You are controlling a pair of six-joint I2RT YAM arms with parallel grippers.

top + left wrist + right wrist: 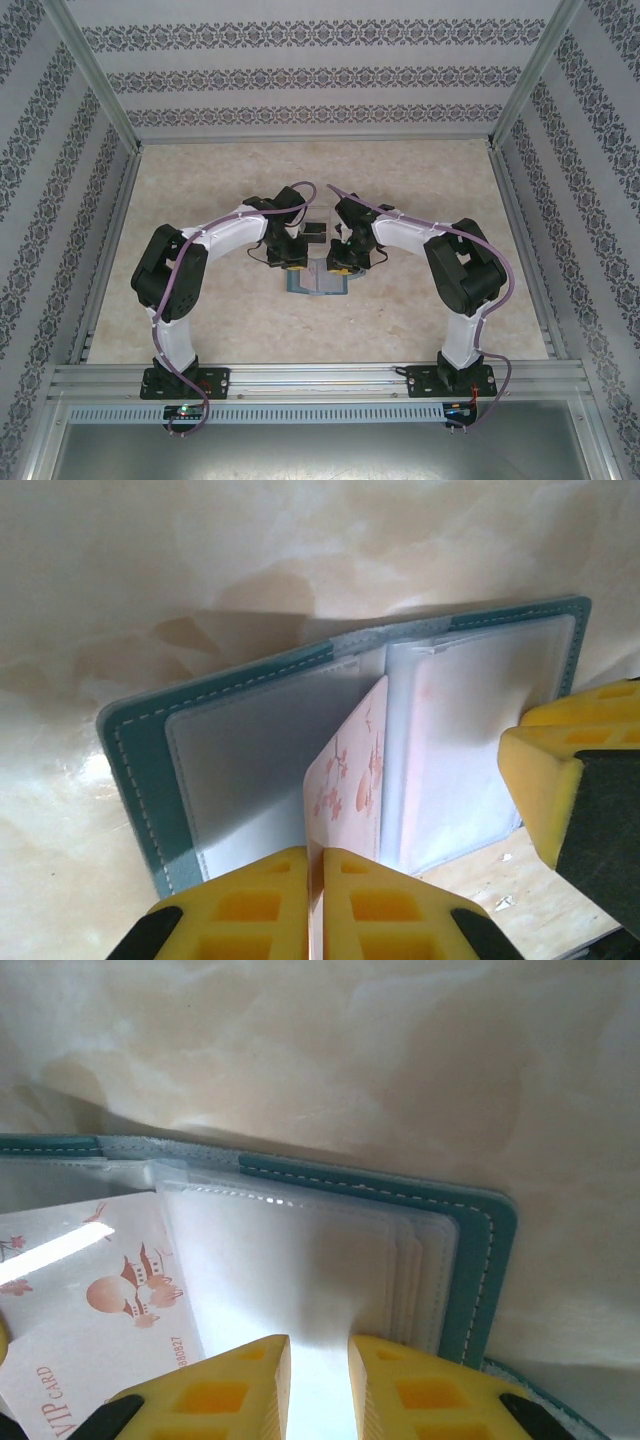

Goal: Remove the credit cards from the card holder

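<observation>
The left claw (315, 865) is pinching a pink-printed card (350, 770), which is standing on edge at the middle fold of the open holder (140, 750). The holder is lying spread flat on the bench (300, 540), under both wrists. The right claw (320, 1360) is sitting narrow over the holder's right-hand clear sleeves (300, 1260). A clear box with dark pieces in it is standing on the bench just beyond the holder.

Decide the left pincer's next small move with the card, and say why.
Probably draw the card back, clear of the holder: the left pincer is shut on its near edge, its far end reaches the sleeves, and the right pincer is at the holder's other half.
</observation>
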